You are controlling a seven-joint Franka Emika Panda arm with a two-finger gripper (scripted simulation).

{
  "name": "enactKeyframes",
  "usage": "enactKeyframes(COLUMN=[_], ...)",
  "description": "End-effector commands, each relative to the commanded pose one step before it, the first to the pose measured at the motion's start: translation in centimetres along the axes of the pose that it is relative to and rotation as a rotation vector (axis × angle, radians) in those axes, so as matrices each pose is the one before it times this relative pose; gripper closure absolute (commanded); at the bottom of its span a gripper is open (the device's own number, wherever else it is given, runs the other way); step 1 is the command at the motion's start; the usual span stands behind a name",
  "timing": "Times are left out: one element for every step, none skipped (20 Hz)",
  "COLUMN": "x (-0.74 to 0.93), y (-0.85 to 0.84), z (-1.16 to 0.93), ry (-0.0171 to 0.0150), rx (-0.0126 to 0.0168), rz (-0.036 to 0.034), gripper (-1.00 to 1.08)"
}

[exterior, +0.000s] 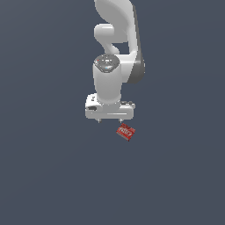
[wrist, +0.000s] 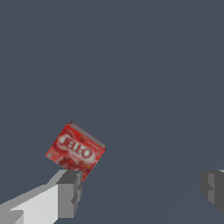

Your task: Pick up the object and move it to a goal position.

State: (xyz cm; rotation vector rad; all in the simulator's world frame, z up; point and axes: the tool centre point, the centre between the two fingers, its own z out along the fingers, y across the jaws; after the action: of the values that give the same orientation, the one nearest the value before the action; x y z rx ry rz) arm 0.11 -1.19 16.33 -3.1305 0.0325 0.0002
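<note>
The object (exterior: 125, 131) is a small flat red box with white lettering, lying on the dark grey floor, turned at an angle. In the wrist view the object (wrist: 75, 151) shows its lettered face. My white gripper (exterior: 110, 120) hangs well above the floor, a little toward the exterior view's left of the box. It is open, its fingertips barely showing under the hand. In the wrist view the gripper (wrist: 142, 190) has its jaws wide apart; one finger (wrist: 68, 192) stands close beside a corner of the box, the other finger (wrist: 213, 189) far from it. Nothing lies between them.
The dark grey floor (exterior: 52, 176) spreads evenly all around. The white arm (exterior: 116, 39) rises behind the gripper toward the top of the exterior view.
</note>
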Motion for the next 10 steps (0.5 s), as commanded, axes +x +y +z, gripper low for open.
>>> enactKeyframes(x=[0.000,0.001,0.007,0.011,0.014,0.019,0.022,0.019,0.015,0.011], y=[0.001,0.022,0.113,0.173,0.232,0.300,0.339,0.280,0.209,0.142], z=[0.000,0.010,0.044,0.069,0.094,0.122,0.139,0.116,0.088,0.060], ry=[0.00000,-0.00016,-0.00069,-0.00108,-0.00145,-0.00186,-0.00211,-0.00174,-0.00130,-0.00088], rx=[0.00000,-0.00029,-0.00120,-0.00187,-0.00254,-0.00328,-0.00373,-0.00310,-0.00233,-0.00158], rz=[0.00000,0.00061,0.00267,0.00416,0.00561,0.00722,0.00816,0.00675,0.00503,0.00339], gripper=[-0.92,-0.92,-0.92,-0.92,-0.92,-0.92,-0.92,-0.92,-0.92,-0.92])
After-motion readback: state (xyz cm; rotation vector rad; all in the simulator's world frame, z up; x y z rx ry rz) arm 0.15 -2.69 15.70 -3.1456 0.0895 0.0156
